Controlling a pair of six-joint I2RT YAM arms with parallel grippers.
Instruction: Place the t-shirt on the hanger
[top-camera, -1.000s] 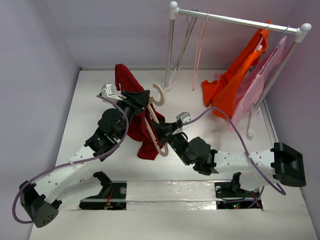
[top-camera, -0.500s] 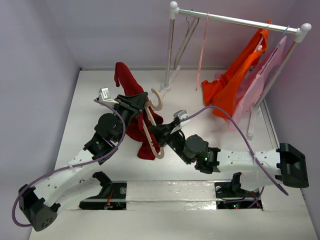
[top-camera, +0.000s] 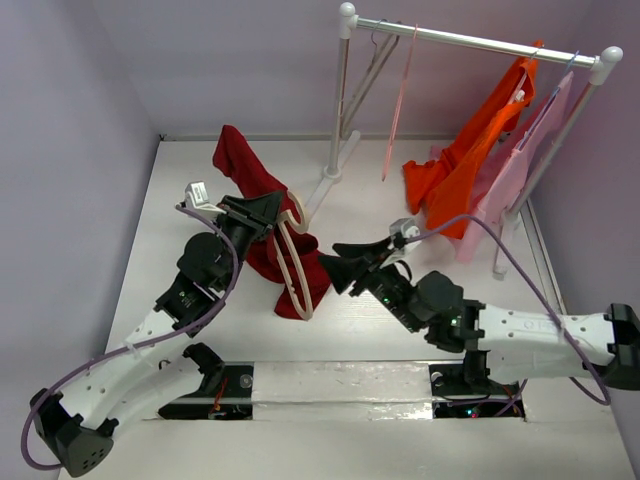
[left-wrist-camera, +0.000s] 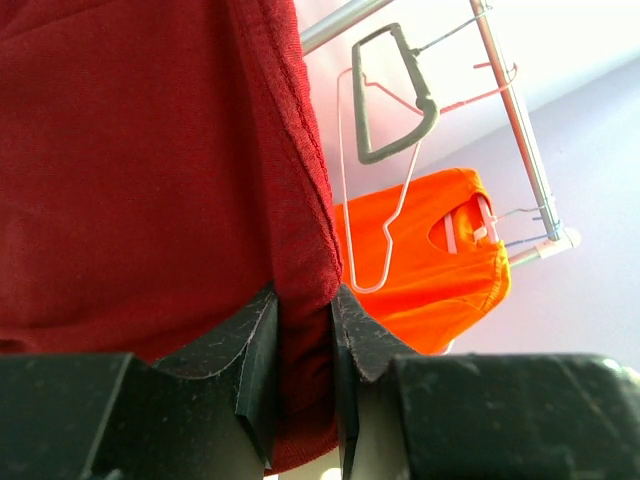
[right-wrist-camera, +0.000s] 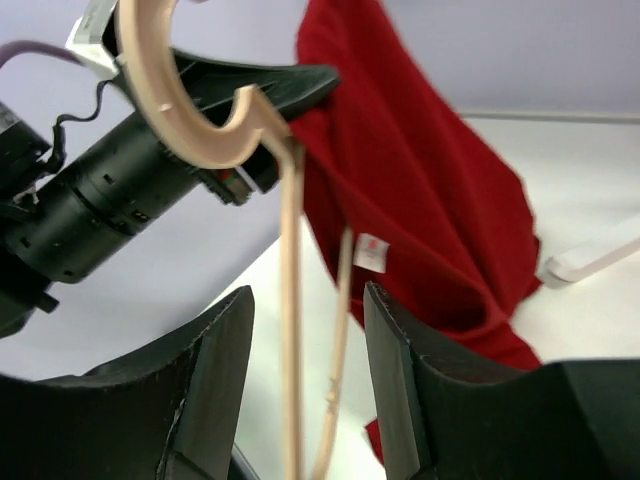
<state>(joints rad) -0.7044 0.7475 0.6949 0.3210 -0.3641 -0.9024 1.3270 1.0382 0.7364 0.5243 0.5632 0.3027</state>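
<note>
White arms (top-camera: 140, 338), black joints (top-camera: 205, 262), purple cables (top-camera: 478, 258), apparently screw-dotted.

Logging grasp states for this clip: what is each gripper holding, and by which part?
Left gripper pinches the red t-shirt at a seamed edge. Right gripper is open, holding nothing; the hanger is clear of it.

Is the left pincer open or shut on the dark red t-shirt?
Shut: the left pincer clamps a fold of the dark red t-shirt.
</note>
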